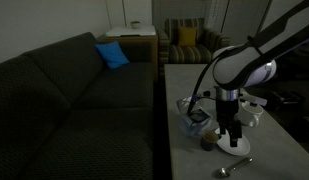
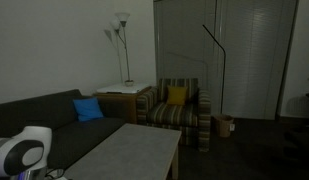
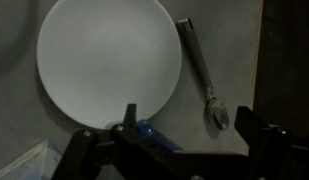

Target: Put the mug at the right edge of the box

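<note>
My gripper (image 1: 232, 136) hangs open and empty above the plate (image 3: 104, 60), jaws spread wide, I judge, to fit around the mug (image 1: 208, 143), which stands ungrabbed on the table (image 1: 184, 90) near the box (image 1: 198, 120).

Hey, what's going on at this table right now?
A robot arm is working over a grey table beside a couch. Its gripper is open and holds nothing. In the wrist view it hangs just above a white plate, with a spoon lying next to the plate. In an exterior view the small dark mug stands on the table close to the box, and nothing is gripping it. The picture is too dim to tell whether the two touch.
</note>
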You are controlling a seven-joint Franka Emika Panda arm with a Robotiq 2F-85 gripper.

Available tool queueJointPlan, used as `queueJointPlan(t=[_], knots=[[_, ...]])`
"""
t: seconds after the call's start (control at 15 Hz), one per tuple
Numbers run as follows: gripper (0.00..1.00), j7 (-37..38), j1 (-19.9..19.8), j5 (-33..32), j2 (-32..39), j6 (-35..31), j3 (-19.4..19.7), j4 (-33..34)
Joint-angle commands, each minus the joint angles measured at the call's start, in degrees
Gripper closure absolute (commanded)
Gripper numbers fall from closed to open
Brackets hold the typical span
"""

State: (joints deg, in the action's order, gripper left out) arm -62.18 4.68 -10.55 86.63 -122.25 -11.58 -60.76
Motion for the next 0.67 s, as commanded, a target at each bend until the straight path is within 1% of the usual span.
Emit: queueJointPlan(t=[0.0, 0.2, 0.33, 0.4, 0.6], knots=[[0.00, -0.6, 0.8, 1.5, 0.1, 0.5, 1.0, 0.7], [0.00, -0.3, 1.2, 1.9, -0.2, -0.4, 1.2, -0.3], [0.00, 0.5, 1.0, 3.3, -0.2, 0.3, 0.3, -0.9], [0.00, -0.3, 1.2, 2.7, -0.2, 0.6, 0.8, 0.3], [0.00, -0.2, 1.4, 2.9, -0.4, 0.6, 0.8, 0.2]])
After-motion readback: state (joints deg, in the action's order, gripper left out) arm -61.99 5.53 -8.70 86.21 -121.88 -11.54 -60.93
